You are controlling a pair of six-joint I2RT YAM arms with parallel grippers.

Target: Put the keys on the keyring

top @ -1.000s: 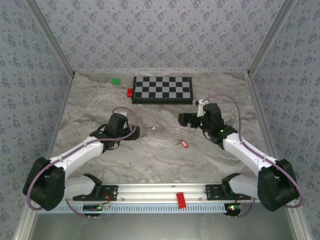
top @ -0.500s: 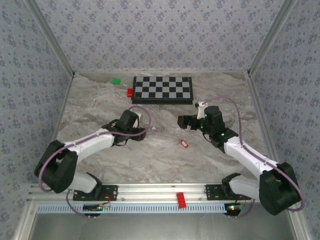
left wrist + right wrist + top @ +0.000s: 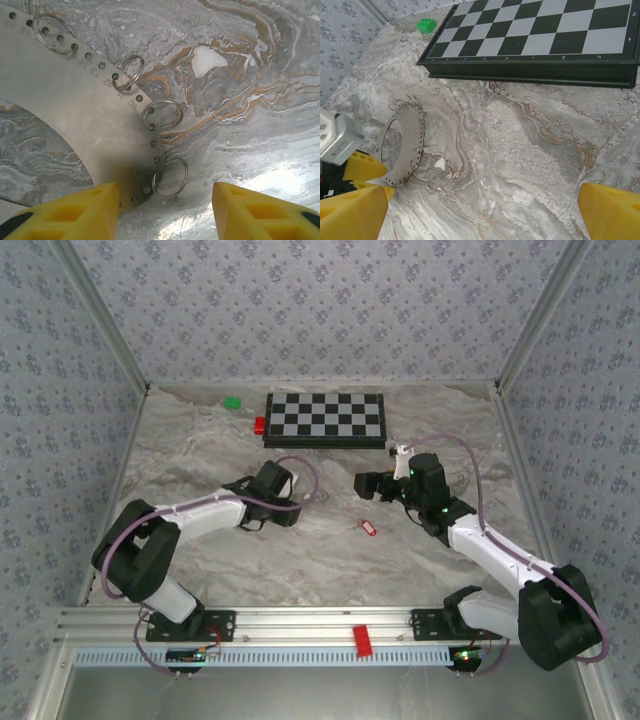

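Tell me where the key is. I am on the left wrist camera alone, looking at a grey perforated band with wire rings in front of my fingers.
Observer: The keys, one small red tag, lie on the table to the right of the left gripper, nearer the right gripper.
Operator: Report the right gripper.
Observer: It is open, holds nothing, and hangs over bare table.
Operator: Describe the whole band.
Observer: It is the keyring, a loop standing on edge on the table, its far side toward the chessboard.
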